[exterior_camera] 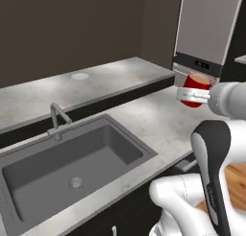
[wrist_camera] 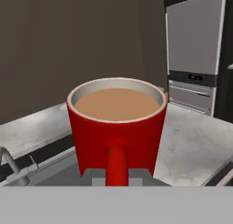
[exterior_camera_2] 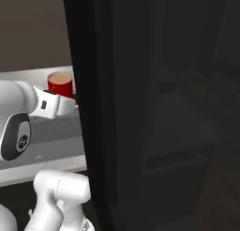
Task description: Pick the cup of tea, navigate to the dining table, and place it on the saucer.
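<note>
gripper (wrist_camera: 117,178): clamped on the cup's handle, the fingers shut tight on either side of the red loop at the bottom of the hand view; from the left base view the white hand (exterior_camera: 192,94) reaches out level from the arm, so the grip is a side-on one.
cup (wrist_camera: 117,127): held in the air, off the counter, upright or near enough; the tea (wrist_camera: 117,104) lies flat and close under the rim, none spilled that i can see. holding by the handle keeps the mouth up and free, which suits a later set-down from the side.
why level: with tea this high in the cup, any tilt of the hand would likely slop it over, so the wrist is kept horizontal, by my reading.
counter (exterior_camera: 158,117): pale marble, below and beside the cup; the cup hangs at its near side, by the sink.
sink (exterior_camera: 72,168): dark basin set in the counter, below and behind the cup, with a tap (exterior_camera: 58,120) at its back edge.
oven (exterior_camera: 204,43): tall grey front behind the cup.
saucer (exterior_camera: 79,76): a small pale disc on the far raised slab might be it; too faint to be sure.
dark panel (exterior_camera_2: 154,108): close to the base on the right, blocking most of the right base view.
stage: pick looks done; the drive to the table and the placing are not yet done.
risk: swinging or braking hard on the way could spill the tea.
</note>
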Motion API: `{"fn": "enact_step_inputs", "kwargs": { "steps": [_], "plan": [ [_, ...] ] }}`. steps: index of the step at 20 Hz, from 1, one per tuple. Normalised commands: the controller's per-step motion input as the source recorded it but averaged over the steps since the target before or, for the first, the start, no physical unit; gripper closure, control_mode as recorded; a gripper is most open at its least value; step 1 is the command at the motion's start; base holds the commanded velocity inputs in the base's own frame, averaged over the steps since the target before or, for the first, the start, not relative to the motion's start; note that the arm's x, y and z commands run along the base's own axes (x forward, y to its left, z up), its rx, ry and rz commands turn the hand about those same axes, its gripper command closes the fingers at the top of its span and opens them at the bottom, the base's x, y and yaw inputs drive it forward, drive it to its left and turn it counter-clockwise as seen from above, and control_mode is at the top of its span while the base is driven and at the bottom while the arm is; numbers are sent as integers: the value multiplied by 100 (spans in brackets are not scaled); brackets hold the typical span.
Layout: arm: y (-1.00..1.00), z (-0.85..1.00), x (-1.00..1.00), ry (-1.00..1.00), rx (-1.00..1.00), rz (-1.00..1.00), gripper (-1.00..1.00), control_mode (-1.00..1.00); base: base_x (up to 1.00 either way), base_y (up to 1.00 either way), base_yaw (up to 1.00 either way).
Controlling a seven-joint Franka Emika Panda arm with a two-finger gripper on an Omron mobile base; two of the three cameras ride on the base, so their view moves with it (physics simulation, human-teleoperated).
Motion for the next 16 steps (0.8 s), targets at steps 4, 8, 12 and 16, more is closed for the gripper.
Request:
{"fn": "enact_step_inputs", "kwargs": {
  "steps": [4, 8, 12, 16],
  "plan": [
    [0, 0, 0, 0, 0, 0, 100, 100, 23, -38, 10],
    [0, 0, 0, 0, 0, 0, 100, 100, 22, -66, 13],
    [0, 0, 0, 0, 0, 0, 100, 100, 35, -98, 23],
    [0, 0, 0, 0, 0, 0, 100, 100, 58, -100, 25]
  ]
}}
